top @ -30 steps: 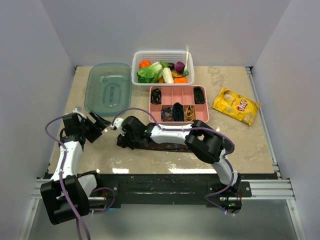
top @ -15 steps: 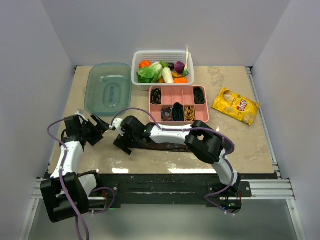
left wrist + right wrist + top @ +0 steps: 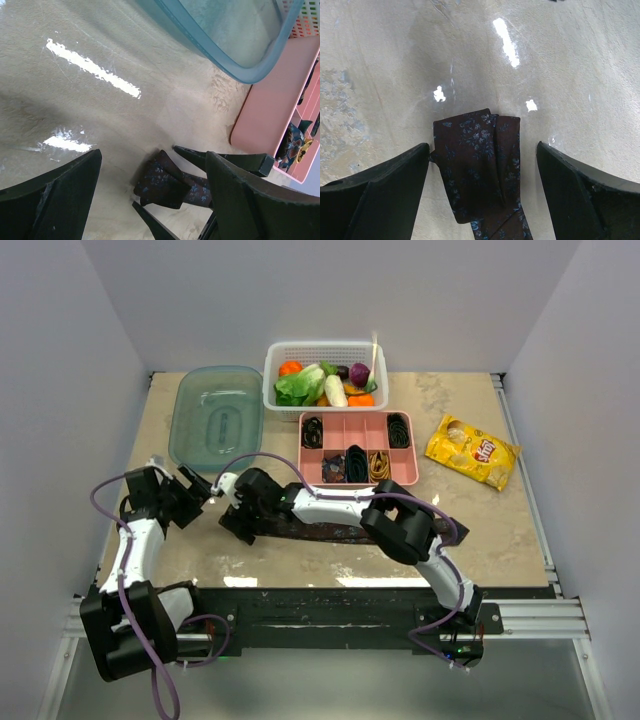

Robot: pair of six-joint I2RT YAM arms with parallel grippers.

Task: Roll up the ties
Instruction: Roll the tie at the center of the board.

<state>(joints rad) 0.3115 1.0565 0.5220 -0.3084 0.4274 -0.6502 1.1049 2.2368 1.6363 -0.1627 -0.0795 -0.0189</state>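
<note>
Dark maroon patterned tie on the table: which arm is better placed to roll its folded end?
Right, likely. The right gripper stands open astride the folded end of the dark maroon floral tie. The left gripper, also open, sits beside that end, not around it.

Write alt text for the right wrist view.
A dark maroon tie with small blue flowers lies with its folded end on the beige table, framed by the open right gripper. Glare spots shine on the table beyond it.
</note>
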